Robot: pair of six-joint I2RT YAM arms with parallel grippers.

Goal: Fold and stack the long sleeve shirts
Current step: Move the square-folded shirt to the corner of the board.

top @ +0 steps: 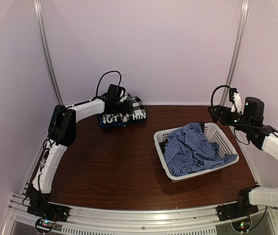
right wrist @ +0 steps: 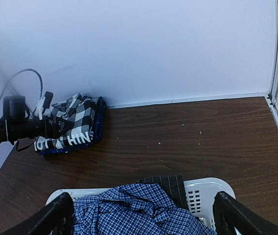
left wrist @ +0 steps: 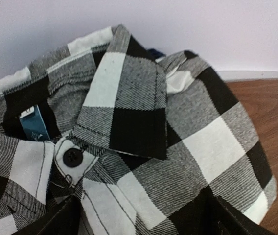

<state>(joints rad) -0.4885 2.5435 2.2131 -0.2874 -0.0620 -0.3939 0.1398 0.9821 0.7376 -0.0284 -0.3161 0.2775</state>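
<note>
Two shirts stacked far left, plaid shirt point(top: 136, 104) over navy shirt point(top: 122, 119); left gripper point(top: 127, 104) on it and right gripper point(right wrist: 141, 215) above the blue check shirt point(top: 193, 149) in the basket point(top: 160, 142) both spread wide, empty; left's retreat may snag the collar point(left wrist: 129, 98), skewing the stack.

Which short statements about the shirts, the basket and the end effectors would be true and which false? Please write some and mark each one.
1. The blue check shirt lies in the white basket. True.
2. The plaid shirt lies on the navy shirt. True.
3. The right end effector grips the blue check shirt. False: it is open and holds nothing.
4. The two stacked shirts touch the basket. False: a stretch of table separates them.
</note>
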